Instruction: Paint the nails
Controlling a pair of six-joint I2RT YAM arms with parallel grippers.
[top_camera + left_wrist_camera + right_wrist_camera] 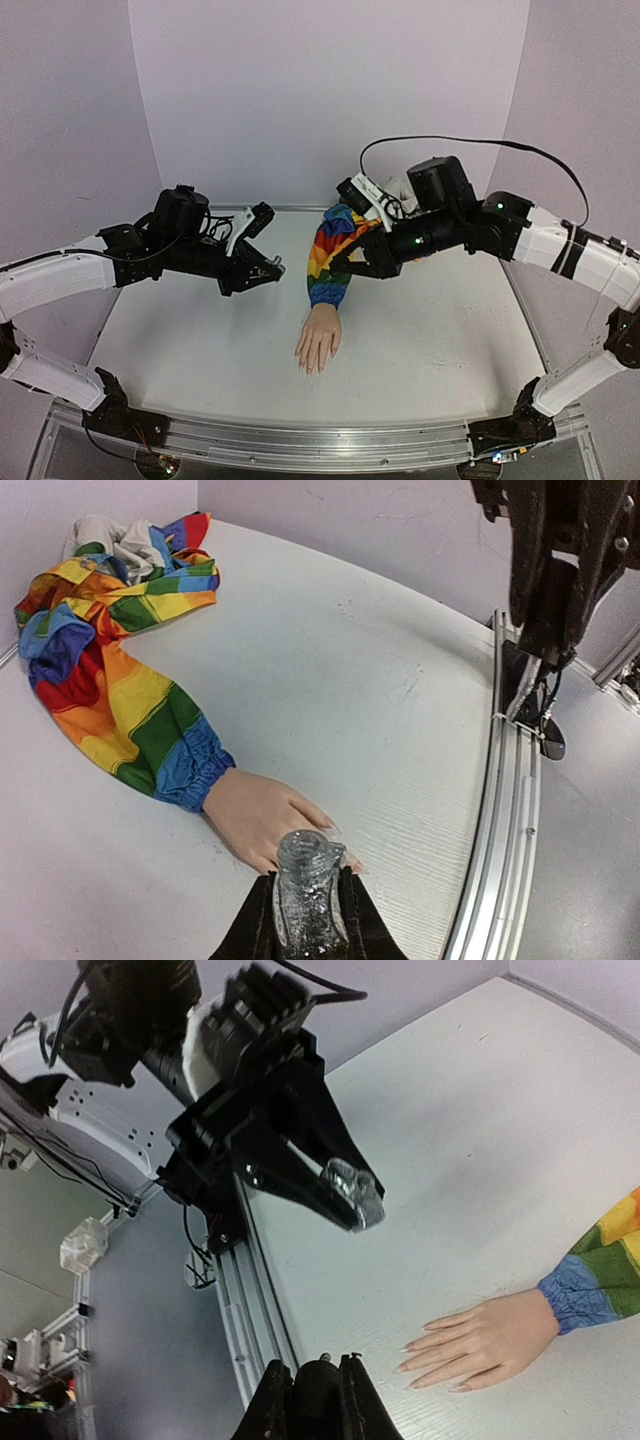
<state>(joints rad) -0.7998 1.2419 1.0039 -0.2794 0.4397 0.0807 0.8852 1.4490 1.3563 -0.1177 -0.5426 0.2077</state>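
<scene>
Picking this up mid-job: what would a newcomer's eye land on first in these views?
The rainbow-striped sleeve stands out first, running from the back of the table down to a pale fake hand that lies flat at the middle, pointing at the near edge. Next is the left gripper, raised over the table left of the sleeve, its fingers shut on a small clear glittery thing.

At the bottom of the left wrist view the left gripper [305, 882], cropped by the edge, covers the lower part of the clear glittery thing [303, 855] it grips, which overlaps the fingers of the mannequin hand. The right gripper [313, 1365] is cropped likewise at the bottom of the right wrist view; the dark thing [316, 1392] pinched in it cannot be identified. The nails [403, 1367] are too small to show paint.
</scene>
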